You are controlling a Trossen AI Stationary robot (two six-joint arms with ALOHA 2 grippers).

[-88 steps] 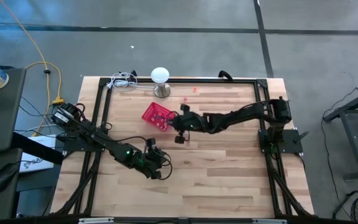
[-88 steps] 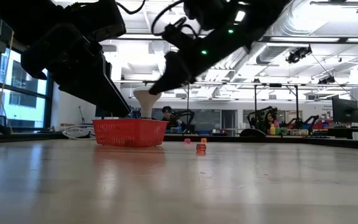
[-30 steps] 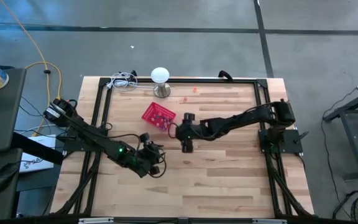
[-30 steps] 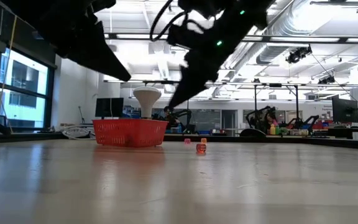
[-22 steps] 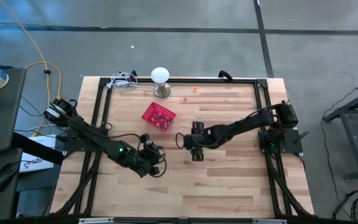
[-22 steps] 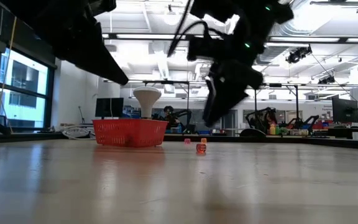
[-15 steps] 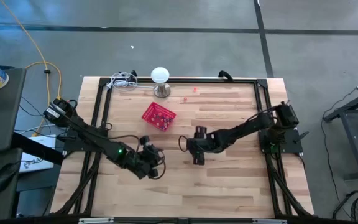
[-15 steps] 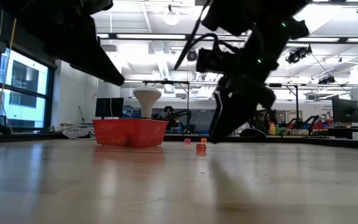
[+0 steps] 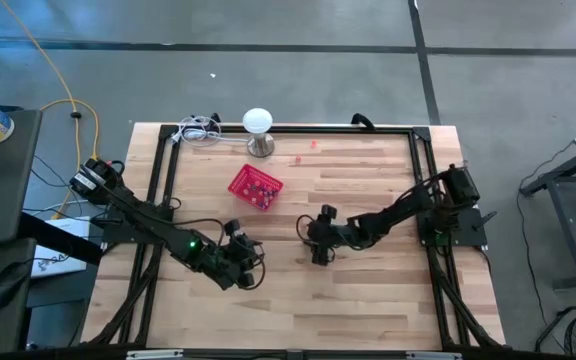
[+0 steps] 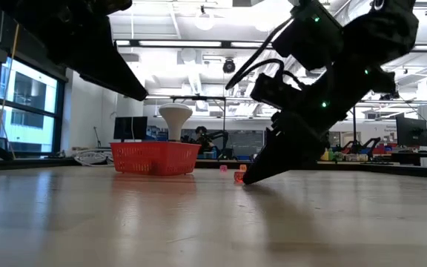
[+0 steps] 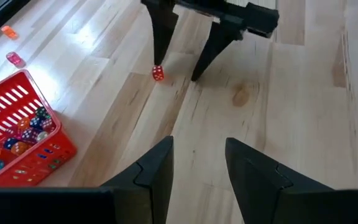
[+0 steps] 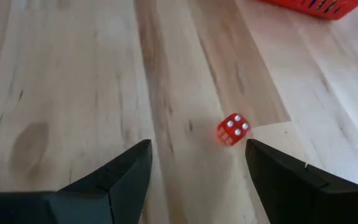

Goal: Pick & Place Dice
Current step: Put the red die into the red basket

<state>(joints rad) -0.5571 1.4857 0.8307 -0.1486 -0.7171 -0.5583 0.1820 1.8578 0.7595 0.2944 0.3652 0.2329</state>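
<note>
A tiny red die [image 12: 232, 129] lies on the wooden table between the fingers of my open right gripper [image 12: 197, 155], closer to one finger; no touch shows. From the left wrist view, that gripper [image 11: 182, 68] points down with its tips just at the table, the red die [image 11: 158, 73] beside one tip. The red mesh basket [image 9: 255, 187] holds several dice [image 11: 23, 134]. A pink die [image 11: 15, 59] and an orange die [image 11: 8, 31] lie near the far edge. My left gripper [image 11: 197, 155] hovers open and empty over the table's middle left [image 9: 246, 272].
A white mushroom-shaped lamp [image 9: 258, 128] and a coil of white cable [image 9: 198, 130] stand at the far edge, behind the basket. A black frame [image 9: 158, 180] runs round the tabletop. Bare wood stretches toward the near edge [image 9: 318, 320].
My right gripper has gone from beside the basket toward the table's right and near edges. It has come down until its open fingers stand at the tabletop around the red die. My left gripper has risen a little.
</note>
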